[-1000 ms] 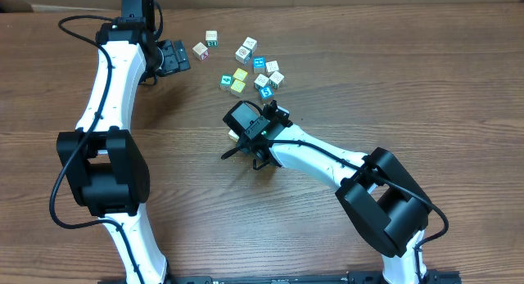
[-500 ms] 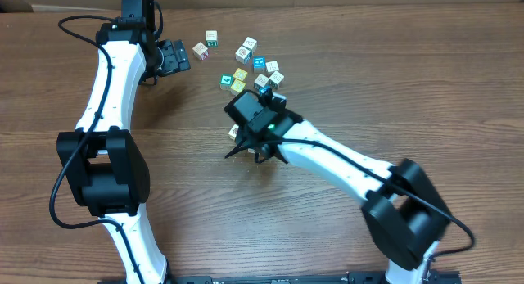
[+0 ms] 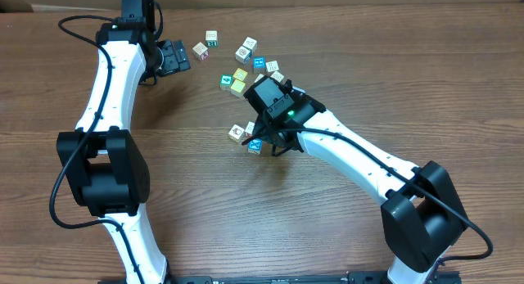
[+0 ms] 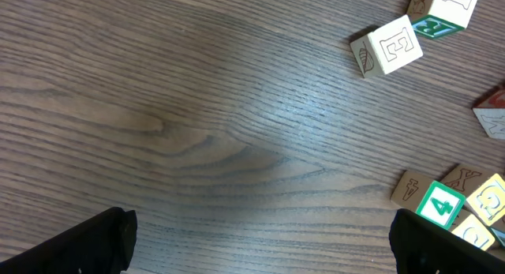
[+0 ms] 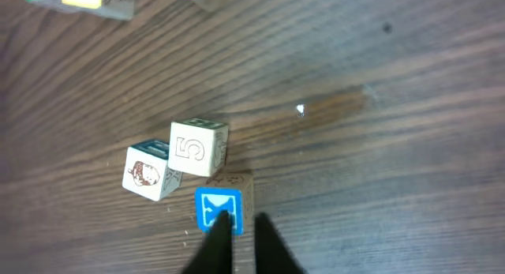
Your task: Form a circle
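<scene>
The circle [image 5: 197, 149], 3 cubes, lies just beyond the right gripper [image 5: 242, 221].

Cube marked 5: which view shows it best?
Right wrist: the cube marked 5 sits close and unobstructed, digit legible, beside the cyan cube. Overhead shows only a tiny speck, digit unreadable. Left wrist does not show it.

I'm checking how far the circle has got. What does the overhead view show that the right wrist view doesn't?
Only overhead: the left arm, its left gripper open, and most of the loose scatter of cubes. Only right wrist: the prints on the white 5 cube and the face cube. Both: the three-cube group with its cyan cube by the right gripper.
</scene>
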